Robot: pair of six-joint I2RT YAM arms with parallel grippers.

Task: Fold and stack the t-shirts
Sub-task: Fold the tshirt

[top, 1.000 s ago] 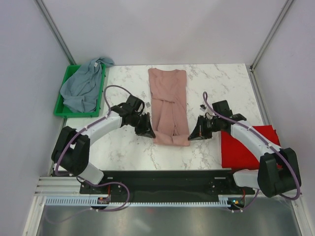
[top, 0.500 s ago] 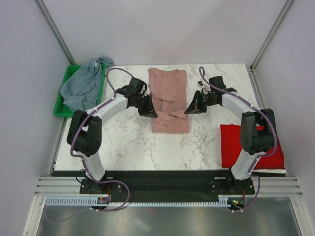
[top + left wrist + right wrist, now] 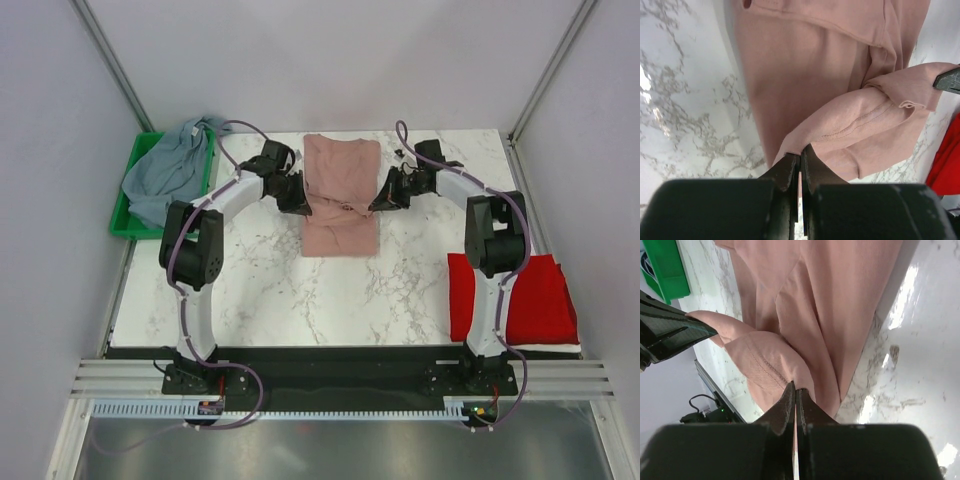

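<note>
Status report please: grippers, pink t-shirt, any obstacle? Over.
Left gripper, right gripper: both shut on pink t-shirt at near hem corners. Hem raised over shirt's middle, fold not laid. Red t-shirt, green bin well aside; nothing blocking.

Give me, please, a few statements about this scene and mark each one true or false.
1. The left tool and right tool are each shut on the pink t-shirt. True.
2. The red t-shirt lies in the green bin. False: it lies on the table beside the right arm; the grey-blue t-shirt is in the bin.
3. The held pink hem is raised above the rest of that shirt. True.
4. The pink t-shirt rests on the red one. False: they lie apart.
</note>
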